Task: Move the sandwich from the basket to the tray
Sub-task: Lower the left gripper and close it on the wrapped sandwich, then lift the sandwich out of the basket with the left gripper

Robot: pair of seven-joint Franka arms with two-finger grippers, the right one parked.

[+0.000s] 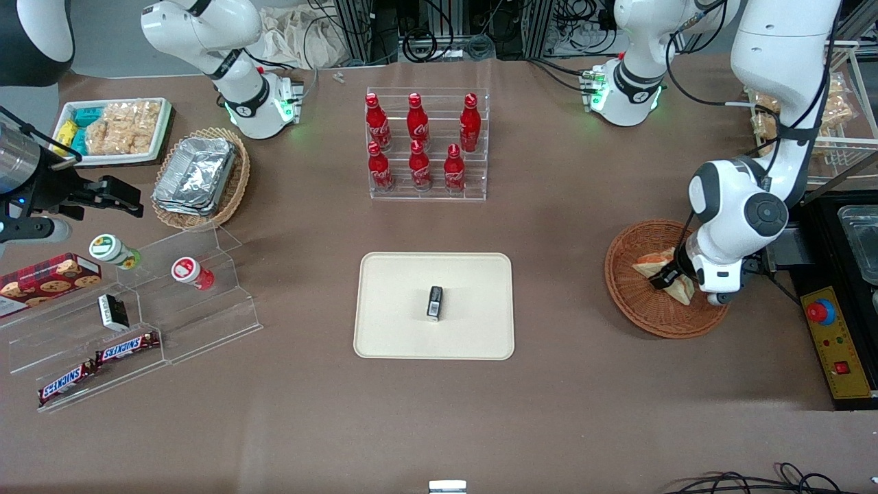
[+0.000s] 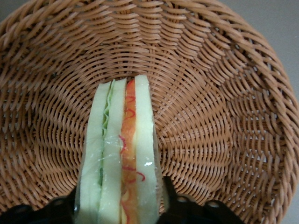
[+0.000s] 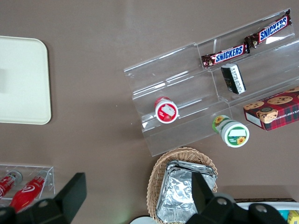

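The sandwich [image 1: 655,262], a wrapped wedge of pale bread with orange and green filling [image 2: 124,154], lies in the round reddish-brown wicker basket [image 1: 638,309] toward the working arm's end of the table. My gripper [image 1: 671,278] reaches down into the basket [image 2: 210,93] and straddles the middle of the wedge. Both dark fingers [image 2: 170,198] press against the wrapper's two sides, so the gripper [image 2: 119,205] is shut on the sandwich. The sandwich rests low in the basket. The cream tray [image 1: 398,322] sits mid-table with a small black packet [image 1: 435,302] on it.
A clear rack of red bottles [image 1: 426,144] stands farther from the front camera than the tray. A yellow control box with a red button [image 1: 833,343] lies beside the basket. A tan basket of foil containers [image 1: 199,177] and an acrylic snack stand [image 1: 137,309] sit toward the parked arm's end.
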